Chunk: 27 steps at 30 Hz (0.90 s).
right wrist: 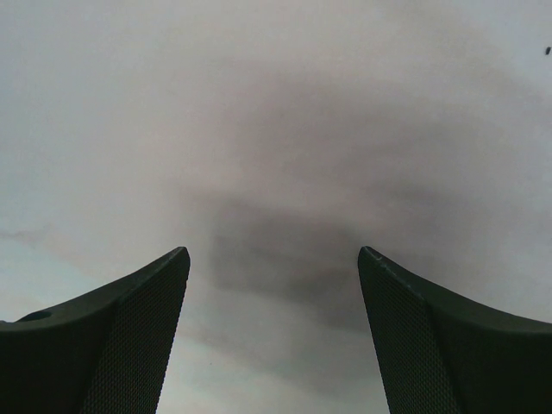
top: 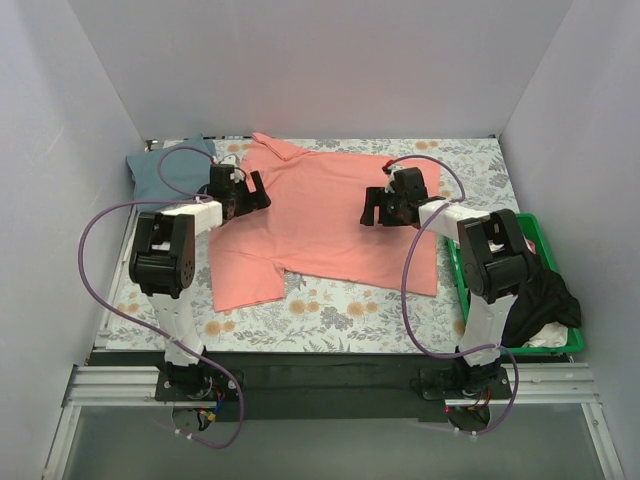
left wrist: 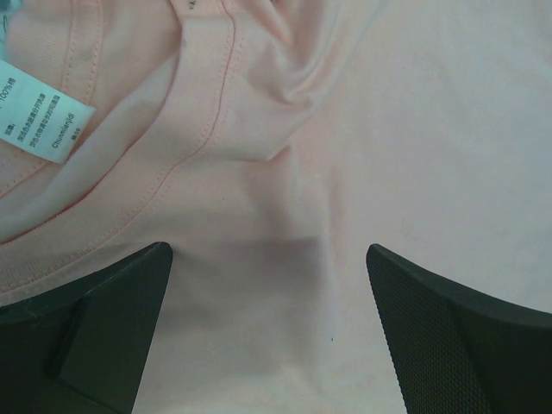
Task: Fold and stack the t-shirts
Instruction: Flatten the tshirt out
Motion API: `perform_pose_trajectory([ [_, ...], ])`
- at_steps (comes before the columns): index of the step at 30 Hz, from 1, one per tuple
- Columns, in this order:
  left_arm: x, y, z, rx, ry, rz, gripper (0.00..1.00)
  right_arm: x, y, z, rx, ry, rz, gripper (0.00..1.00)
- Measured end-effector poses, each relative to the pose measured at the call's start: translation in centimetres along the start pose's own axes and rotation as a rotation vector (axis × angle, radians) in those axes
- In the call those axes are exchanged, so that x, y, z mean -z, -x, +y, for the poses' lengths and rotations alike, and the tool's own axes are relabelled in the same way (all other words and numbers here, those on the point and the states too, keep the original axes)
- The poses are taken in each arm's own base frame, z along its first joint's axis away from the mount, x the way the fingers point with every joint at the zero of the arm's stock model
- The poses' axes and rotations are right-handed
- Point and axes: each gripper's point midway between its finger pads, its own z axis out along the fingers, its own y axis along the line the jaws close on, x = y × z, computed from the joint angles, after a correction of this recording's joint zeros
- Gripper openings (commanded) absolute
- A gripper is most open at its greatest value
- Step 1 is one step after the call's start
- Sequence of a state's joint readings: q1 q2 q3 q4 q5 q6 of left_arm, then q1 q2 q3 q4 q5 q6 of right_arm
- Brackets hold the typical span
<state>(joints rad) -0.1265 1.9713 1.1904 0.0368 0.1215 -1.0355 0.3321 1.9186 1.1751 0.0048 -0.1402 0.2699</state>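
Note:
The coral-pink t-shirt [top: 320, 215] lies spread flat on the floral cloth, collar towards the left. The slate blue-grey t-shirt [top: 165, 170] lies folded at the back left corner. My left gripper [top: 255, 192] is open just above the pink shirt beside its collar; the left wrist view shows the collar seam and a white care label [left wrist: 43, 116] ahead of the fingers [left wrist: 112, 310]. My right gripper [top: 375, 210] is open low over the shirt's right half; the right wrist view shows only plain fabric [right wrist: 276, 129] between its fingers [right wrist: 431, 328].
A grey floral-print cloth [top: 340, 305] covers the table. A green plastic bin [top: 570, 340] with dark clothing hanging over it stands at the right, beside the right arm. White walls close the left, back and right sides.

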Motion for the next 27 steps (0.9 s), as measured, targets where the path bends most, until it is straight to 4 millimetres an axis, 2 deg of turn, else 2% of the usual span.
perform_pose_trajectory([
  [12, -3.6, 3.1, -0.8, -0.017, -0.017, -0.037, 0.96, -1.3, 2.5, -1.7, -0.028, -0.007, -0.033, 0.86],
  [19, -3.8, 3.3, -0.9, -0.023, -0.012, -0.031, 0.96, -1.5, 4.0, -2.0, -0.03, -0.012, -0.038, 0.86],
  [22, -2.0, 2.2, 0.0, -0.022, 0.045, -0.032, 0.97, -1.1, 5.5, -1.6, -0.02, -0.006, -0.059, 0.86],
  [25, 2.4, 0.3, 1.6, -0.012, 0.145, -0.044, 0.97, -0.7, 7.3, -1.0, -0.008, 0.007, -0.096, 0.86],
  [27, 5.7, -0.1, 2.3, 0.002, 0.2, -0.09, 0.97, -0.2, 8.2, -0.6, -0.001, 0.019, -0.116, 0.86],
])
